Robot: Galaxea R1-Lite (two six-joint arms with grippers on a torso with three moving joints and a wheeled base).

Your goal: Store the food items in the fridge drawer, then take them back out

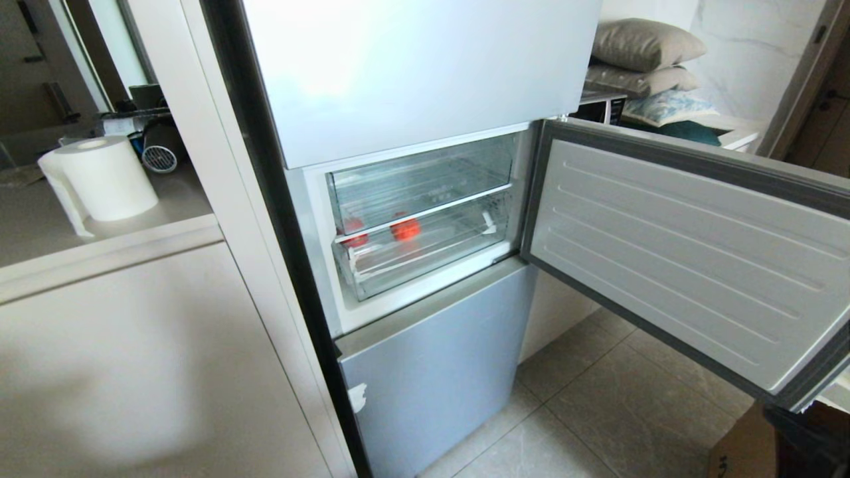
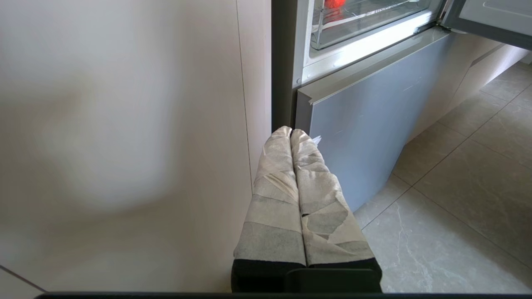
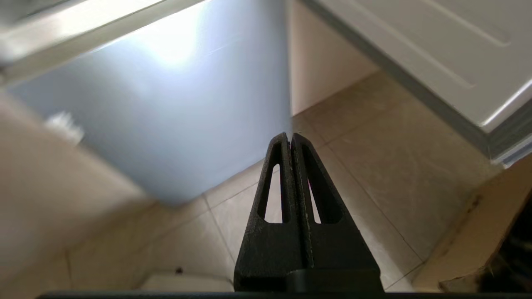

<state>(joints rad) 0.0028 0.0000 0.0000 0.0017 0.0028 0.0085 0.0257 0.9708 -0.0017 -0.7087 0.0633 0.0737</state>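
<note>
Sitting stored: red fruit [image 1: 405, 229] inside the fridge drawer [image 1: 425, 255]. Right gripper [image 3: 291, 137], below the drawer, closed and empty. Next, pull the drawer out.

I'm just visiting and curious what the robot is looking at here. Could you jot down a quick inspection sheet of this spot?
Surface: beige counter left of the fridge; tiled floor below.
Job's things: fridge door swung open; red fruit inside the lower clear drawer, a second red item beside it; the drawer is pushed in.
Clutter: paper towel roll and small items on the counter; cardboard box on the floor.
Hands: left hand shut, empty, low by the fridge's bottom front; right hand shut, empty, over the floor.
Cables: nothing seen.
Surroundings: stacked pillows behind the door.
</note>
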